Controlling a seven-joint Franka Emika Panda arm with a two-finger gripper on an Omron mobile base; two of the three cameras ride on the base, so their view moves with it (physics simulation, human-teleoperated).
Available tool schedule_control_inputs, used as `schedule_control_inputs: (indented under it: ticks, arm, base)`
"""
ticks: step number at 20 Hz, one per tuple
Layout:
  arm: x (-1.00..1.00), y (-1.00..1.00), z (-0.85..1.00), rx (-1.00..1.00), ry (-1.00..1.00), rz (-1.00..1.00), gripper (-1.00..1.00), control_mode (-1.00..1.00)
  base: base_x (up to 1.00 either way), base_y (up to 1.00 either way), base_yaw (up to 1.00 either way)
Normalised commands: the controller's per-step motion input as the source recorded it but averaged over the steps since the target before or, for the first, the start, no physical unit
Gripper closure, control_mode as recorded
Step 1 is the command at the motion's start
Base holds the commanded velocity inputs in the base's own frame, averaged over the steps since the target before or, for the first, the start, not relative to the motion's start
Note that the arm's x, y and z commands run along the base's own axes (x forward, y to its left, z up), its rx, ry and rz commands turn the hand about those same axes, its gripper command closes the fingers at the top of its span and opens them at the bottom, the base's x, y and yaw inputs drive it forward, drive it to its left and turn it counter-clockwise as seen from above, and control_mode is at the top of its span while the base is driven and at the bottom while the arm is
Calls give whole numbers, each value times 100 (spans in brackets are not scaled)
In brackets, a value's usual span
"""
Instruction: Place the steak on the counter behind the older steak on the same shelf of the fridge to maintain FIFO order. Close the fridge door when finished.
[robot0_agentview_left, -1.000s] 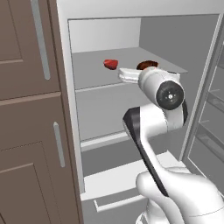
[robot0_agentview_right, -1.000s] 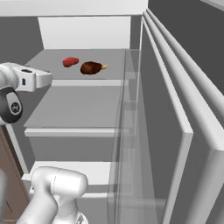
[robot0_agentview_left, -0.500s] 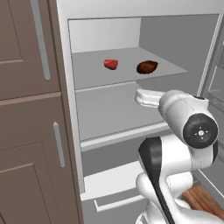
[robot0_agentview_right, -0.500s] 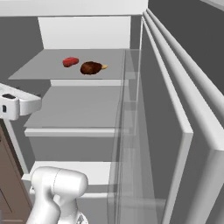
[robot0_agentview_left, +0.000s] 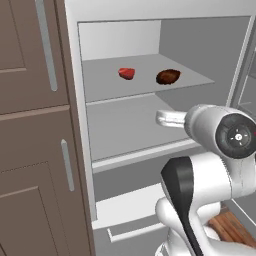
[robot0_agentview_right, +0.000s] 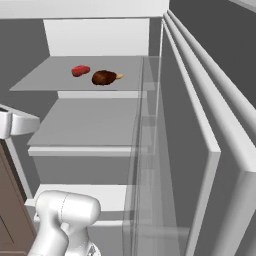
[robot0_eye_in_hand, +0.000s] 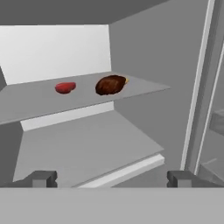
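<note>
The steak (robot0_eye_in_hand: 65, 87) lay on the upper shelf (robot0_eye_in_hand: 39, 103) of the fridge (robot0_agentview_left: 165, 60), well ahead of the end effector (robot0_eye_in_hand: 111, 178) and above it. A dark brown item (robot0_eye_in_hand: 110, 85) rested just beside the steak. The end effector's fingers (robot0_eye_in_hand: 43, 178) stood wide apart, holding nothing.

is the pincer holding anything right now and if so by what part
Nothing is held. In the hand view the pincer is open, its tips wide apart with only bare fridge space between them. The red steak lies on the upper shelf, apart from the pincer.
</note>
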Motion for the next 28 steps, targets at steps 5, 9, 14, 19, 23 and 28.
schedule_control_inputs:
  ticks: [5,9,14,19,23,28]
  arm:
    - [7,0,-16,0,11,6,-100,-100]
    - [3,0,-22,0,11,11,-100,-100]
    - [-27,0,-28,0,5,5,-100,-100]
    - [0,0,0,0,0,0,-100,100]
    - [0,0,0,0,0,0,-100,100]
    - [0,0,0,0,0,0,-100,100]
  base:
    - [0,0,0]
    - [0,0,0]
    - [0,0,0]
    - [-100,0,-12]
    - [-100,0,-30]
    - [-100,-2,-44]
